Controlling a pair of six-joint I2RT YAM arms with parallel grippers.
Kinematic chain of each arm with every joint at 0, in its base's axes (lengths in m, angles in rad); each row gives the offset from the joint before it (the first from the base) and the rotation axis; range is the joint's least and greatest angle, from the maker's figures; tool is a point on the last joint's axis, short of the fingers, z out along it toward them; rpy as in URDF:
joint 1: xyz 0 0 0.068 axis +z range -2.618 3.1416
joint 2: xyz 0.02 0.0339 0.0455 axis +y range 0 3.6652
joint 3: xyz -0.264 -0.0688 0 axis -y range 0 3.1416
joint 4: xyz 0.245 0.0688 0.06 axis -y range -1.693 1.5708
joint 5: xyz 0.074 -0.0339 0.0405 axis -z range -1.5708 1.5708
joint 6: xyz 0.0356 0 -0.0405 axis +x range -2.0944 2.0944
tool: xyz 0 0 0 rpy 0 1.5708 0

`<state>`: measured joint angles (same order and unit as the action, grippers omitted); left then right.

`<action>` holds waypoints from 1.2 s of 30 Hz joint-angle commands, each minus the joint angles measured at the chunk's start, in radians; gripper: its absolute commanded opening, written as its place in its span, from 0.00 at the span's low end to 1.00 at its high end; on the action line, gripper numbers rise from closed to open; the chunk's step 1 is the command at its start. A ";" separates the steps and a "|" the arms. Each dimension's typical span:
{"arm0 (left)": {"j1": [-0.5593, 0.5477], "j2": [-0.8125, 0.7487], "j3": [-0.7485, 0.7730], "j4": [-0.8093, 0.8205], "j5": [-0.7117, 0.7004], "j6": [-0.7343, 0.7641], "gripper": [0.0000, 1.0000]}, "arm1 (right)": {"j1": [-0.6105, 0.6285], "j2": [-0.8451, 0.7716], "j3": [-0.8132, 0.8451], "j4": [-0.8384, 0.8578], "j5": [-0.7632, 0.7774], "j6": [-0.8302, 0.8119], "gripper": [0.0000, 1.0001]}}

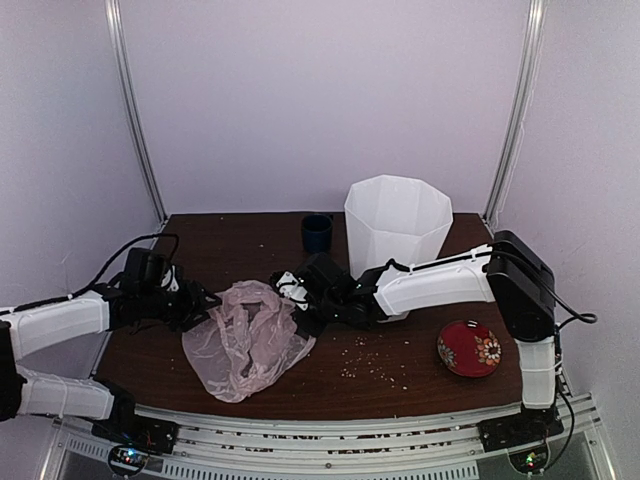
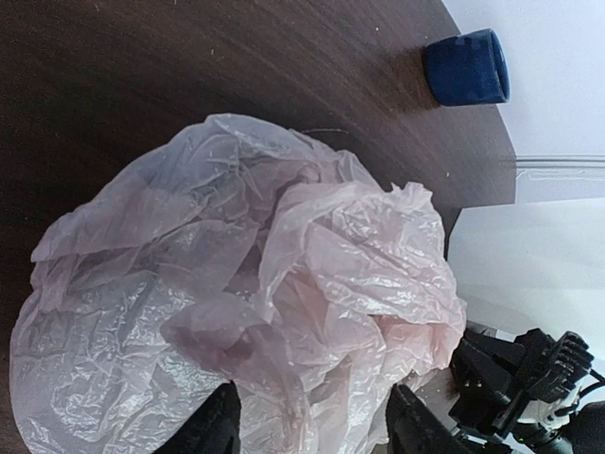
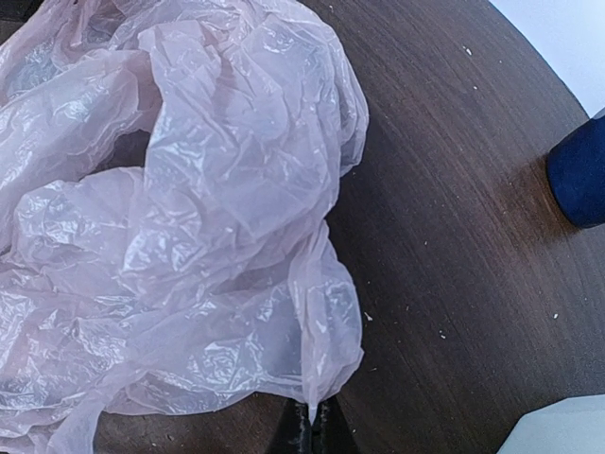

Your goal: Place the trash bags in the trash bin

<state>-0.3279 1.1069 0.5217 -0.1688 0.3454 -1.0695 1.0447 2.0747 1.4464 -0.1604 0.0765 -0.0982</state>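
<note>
grasp step, i judge. pink bag crumpled on desk between arms, outside white bin. right tool pinched shut on bag edge; left tool spread wide, straddling bag. next: i close left, lift toward bin.

The right arm hides the base of the tall white faceted plastic bin. In the right wrist view the edge cuts the small dark blue cup and the thin crinkly pale pink plastic bag; the right gripper shows only fingertip slivers
</note>
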 commanded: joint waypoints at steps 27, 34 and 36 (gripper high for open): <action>0.061 0.193 -0.036 0.112 0.088 -0.068 0.37 | 0.010 -0.008 0.014 0.001 0.030 0.013 0.00; 0.063 0.217 0.008 0.140 0.133 -0.031 0.00 | 0.011 -0.008 0.020 -0.005 0.051 0.010 0.00; 0.065 0.177 0.051 0.083 0.103 0.019 0.00 | 0.008 -0.013 0.038 -0.017 0.063 0.005 0.00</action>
<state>-0.2726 1.3338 0.4984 -0.0795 0.4511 -1.1263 1.0492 2.0747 1.4475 -0.1627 0.0971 -0.0978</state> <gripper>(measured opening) 0.013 0.017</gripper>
